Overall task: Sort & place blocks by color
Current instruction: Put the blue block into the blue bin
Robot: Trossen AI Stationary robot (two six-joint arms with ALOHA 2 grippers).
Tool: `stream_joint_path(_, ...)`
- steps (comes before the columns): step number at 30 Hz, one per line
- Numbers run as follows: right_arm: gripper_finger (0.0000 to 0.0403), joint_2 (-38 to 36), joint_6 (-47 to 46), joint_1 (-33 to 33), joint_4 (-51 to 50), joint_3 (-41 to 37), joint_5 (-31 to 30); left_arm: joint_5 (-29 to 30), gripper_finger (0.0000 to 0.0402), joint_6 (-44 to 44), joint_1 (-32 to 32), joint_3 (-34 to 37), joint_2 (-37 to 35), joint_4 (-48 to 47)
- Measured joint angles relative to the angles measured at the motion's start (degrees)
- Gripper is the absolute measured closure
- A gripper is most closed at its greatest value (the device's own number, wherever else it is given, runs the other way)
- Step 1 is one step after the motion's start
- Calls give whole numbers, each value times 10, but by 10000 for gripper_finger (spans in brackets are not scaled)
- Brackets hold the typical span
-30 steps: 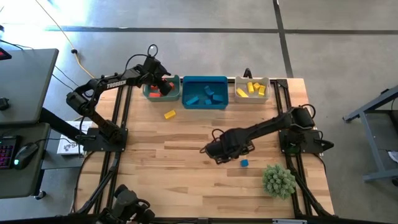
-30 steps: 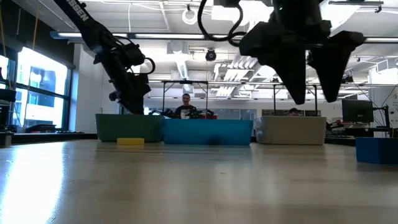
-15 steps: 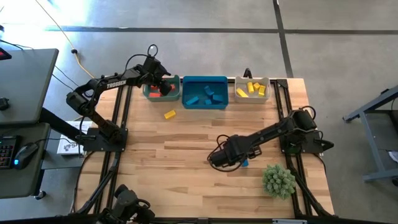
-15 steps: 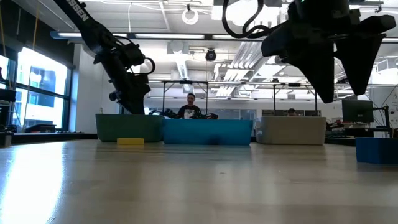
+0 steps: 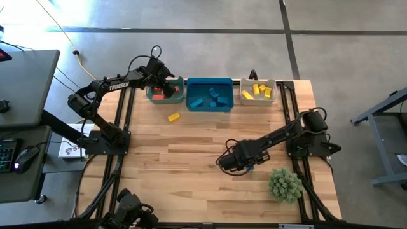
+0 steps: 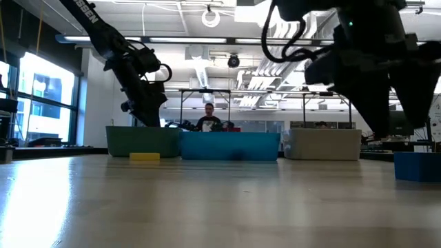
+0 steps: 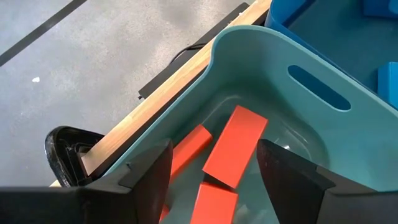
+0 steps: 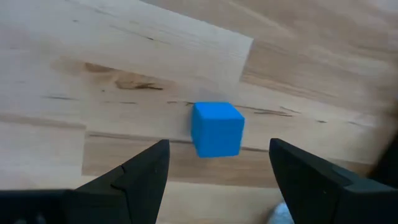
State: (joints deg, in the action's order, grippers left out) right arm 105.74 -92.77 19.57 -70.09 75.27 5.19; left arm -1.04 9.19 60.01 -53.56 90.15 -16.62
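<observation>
A blue cube (image 8: pixel 216 128) lies flat on the wooden table, near the right front; it also shows in the low view (image 6: pixel 417 166). My right gripper (image 8: pixel 217 171) is open, above and just short of the cube, touching nothing; in the high view (image 5: pixel 236 159) the arm covers the cube. My left gripper (image 7: pixel 211 171) is open over the green bin (image 7: pixel 273 93), where red blocks (image 7: pixel 236 146) lie on the bottom. A yellow block (image 5: pixel 173 117) lies on the table in front of that bin. Blue blocks fill the blue bin (image 5: pixel 209 94), yellow ones the white bin (image 5: pixel 257 91).
A spiky green plant-like ball (image 5: pixel 284 184) stands at the table's right front corner, close to my right arm. The three bins line the far edge. Bare wood lies in the table's middle and left front. A person (image 6: pixel 209 118) shows in the room beyond.
My right gripper has gone toward the table's right and near edges, coming over the blue cube, and has sunk lower. The cube has stayed where it was. My left gripper has kept still over the green bin.
</observation>
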Motion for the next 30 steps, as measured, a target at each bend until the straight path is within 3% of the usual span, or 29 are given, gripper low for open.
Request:
stream_joint_path(9,178,-32,-17,0,84,-84,20,0,177,0,0,0,0,-1)
stream_joint_path(23,185,-32,-20,0,183,-145,45,0,177,15,0,0,0,0)
stream_joint_path(26,212,-32,-32,0,213,-162,55,0,177,15,0,0,0,0)
stream_joint_path(30,290,-33,-43,-5,230,-166,61,0,177,15,0,0,0,-1)
